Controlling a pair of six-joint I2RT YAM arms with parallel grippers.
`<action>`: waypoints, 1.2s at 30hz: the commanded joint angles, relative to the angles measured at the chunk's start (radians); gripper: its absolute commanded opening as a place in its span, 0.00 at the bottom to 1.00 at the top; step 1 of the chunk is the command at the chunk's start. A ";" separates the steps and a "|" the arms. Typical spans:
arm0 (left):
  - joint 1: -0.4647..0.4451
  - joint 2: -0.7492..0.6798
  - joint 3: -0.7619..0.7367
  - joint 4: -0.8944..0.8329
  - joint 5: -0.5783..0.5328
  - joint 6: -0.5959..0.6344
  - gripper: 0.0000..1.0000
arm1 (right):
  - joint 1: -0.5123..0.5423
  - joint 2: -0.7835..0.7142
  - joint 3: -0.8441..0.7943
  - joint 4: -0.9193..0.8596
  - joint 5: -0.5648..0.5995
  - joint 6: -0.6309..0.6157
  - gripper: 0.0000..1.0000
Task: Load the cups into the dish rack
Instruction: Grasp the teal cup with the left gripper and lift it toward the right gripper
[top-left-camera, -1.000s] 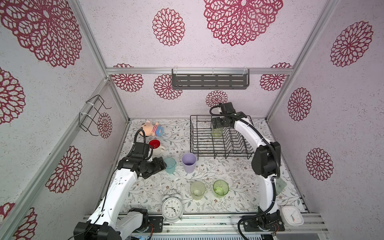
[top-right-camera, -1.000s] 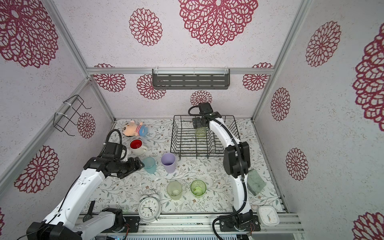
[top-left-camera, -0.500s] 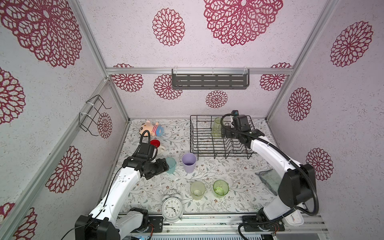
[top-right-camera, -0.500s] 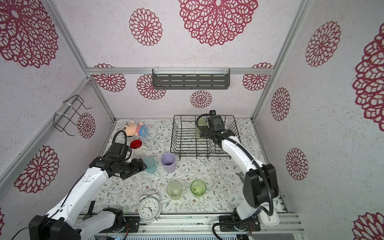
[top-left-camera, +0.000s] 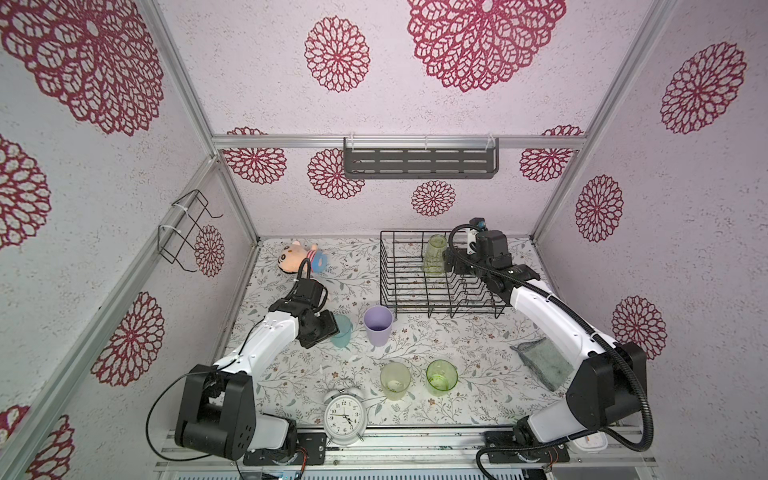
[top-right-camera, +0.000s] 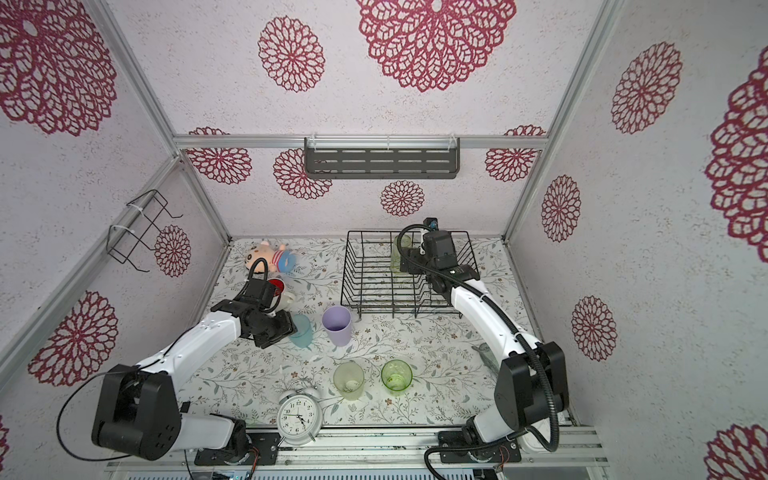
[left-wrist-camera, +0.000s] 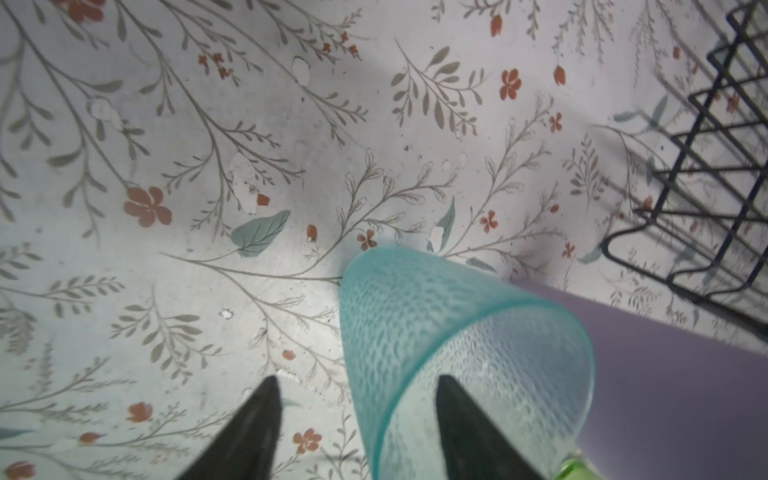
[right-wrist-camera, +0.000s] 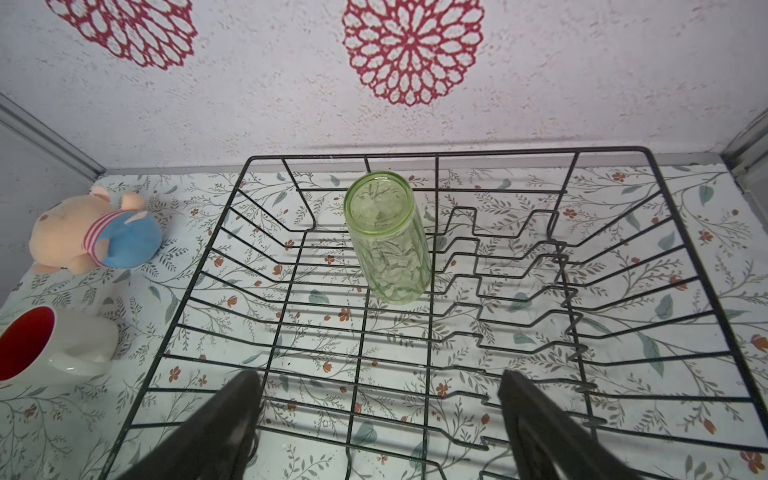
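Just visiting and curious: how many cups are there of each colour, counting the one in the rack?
Green tumblers: 3
Lilac tumbler: 1
Light-blue cup: 1
White mug, red inside: 1
Total: 6

Three green tumblers (top-left-camera: 434, 255) (top-left-camera: 395, 380) (top-left-camera: 441, 377), one lilac cup (top-left-camera: 378, 325), one light-blue cup (top-left-camera: 342, 331) and one white mug (right-wrist-camera: 79, 338) make six cups. There is one dish rack (top-left-camera: 405, 286), one alarm clock (top-left-camera: 344, 417), one plush toy (top-left-camera: 299, 257), one cloth (top-left-camera: 542, 363), one wall shelf (top-left-camera: 419, 163) and one wire bracket (top-left-camera: 179, 232).
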 joint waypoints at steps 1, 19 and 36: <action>-0.008 0.014 0.024 0.045 -0.016 -0.004 0.38 | 0.005 0.005 0.035 0.002 -0.034 0.023 0.89; 0.000 -0.267 0.122 -0.047 0.084 0.059 0.01 | 0.067 -0.036 -0.011 0.174 -0.393 0.139 0.98; 0.018 -0.282 0.151 0.488 0.676 -0.209 0.03 | 0.161 0.022 -0.047 0.524 -0.913 0.470 0.99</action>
